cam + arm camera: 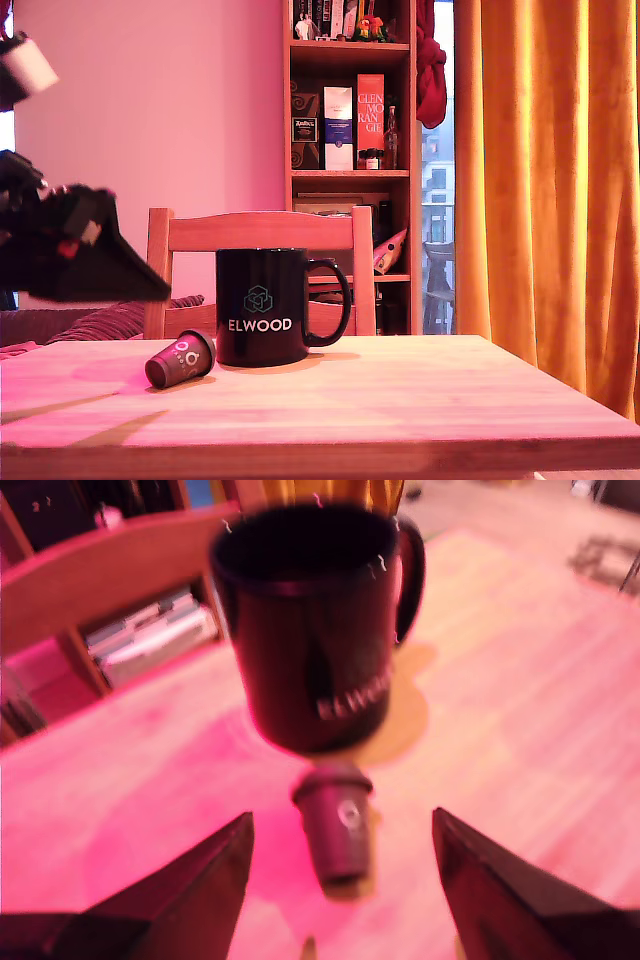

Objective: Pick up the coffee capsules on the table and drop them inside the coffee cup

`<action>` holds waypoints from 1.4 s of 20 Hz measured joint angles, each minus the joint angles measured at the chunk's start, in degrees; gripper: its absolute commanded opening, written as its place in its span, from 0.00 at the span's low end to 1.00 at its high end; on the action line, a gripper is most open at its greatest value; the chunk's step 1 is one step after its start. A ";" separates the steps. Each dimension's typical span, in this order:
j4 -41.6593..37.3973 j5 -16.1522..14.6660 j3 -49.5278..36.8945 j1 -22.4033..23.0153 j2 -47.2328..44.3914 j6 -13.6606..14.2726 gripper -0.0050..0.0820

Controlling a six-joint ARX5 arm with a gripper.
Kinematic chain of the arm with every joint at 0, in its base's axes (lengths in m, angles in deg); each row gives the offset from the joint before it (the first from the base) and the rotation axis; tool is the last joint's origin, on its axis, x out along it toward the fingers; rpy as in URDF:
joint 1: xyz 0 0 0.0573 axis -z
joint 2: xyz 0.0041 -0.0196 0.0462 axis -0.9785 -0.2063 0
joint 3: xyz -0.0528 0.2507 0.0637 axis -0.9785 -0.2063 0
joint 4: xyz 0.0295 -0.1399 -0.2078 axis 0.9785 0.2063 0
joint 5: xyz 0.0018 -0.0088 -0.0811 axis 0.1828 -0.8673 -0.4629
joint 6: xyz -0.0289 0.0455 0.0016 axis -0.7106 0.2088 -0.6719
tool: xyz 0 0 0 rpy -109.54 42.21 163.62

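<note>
Capsule, exterior view: coffee capsule (180,359) lies tipped on its side on the table (400,400), just beside the coffee cup (262,306), on the exterior view's left of it.
Gripper, exterior view: your gripper (120,268) hangs above the table, apart from the capsule.
Wrist view: blurred; you see the fingers (200,885) spread wide, holding nothing, capsule (338,830) between them, cup (310,620) beyond.
</note>
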 measured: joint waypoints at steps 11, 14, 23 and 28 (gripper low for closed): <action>-13.97 -4.26 -0.15 -1.33 -15.21 1.57 0.65; -18.73 -4.26 -0.15 -1.33 -20.52 1.92 0.65; -22.34 -5.29 5.05 -1.38 -31.67 2.12 0.65; -22.49 -6.21 5.42 -1.42 -32.41 2.16 0.65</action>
